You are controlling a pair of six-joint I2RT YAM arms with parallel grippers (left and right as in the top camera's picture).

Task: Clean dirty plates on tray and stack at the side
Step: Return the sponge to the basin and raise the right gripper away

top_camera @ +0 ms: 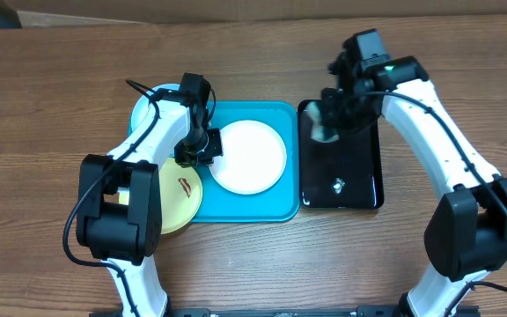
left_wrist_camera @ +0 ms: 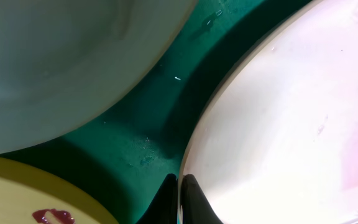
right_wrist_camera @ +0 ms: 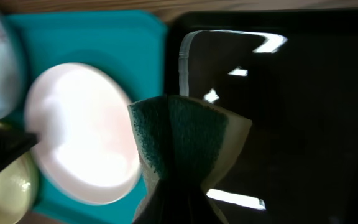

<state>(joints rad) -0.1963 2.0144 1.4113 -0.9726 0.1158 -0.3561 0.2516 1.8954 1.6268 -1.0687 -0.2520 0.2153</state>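
The turquoise tray [top_camera: 275,207] lies mid-table with a white plate [top_camera: 252,157] on it. My left gripper [top_camera: 202,151] is shut on that plate's left rim; in the left wrist view the fingertips [left_wrist_camera: 194,200] pinch the white plate [left_wrist_camera: 278,124] edge over the tray [left_wrist_camera: 148,124]. A yellow-green plate [top_camera: 181,195] with a red smear [left_wrist_camera: 53,216] overlaps the tray's left edge. A pale aqua plate [top_camera: 148,104] sits behind it, partly under the left arm. My right gripper [top_camera: 328,119] is shut on a green-and-yellow sponge [right_wrist_camera: 188,134] above the black tray [right_wrist_camera: 291,124].
The glossy black tray [top_camera: 346,172] lies right beside the turquoise one, on its right. Bare wooden table surrounds both trays. Both arm bases stand at the table's near edge.
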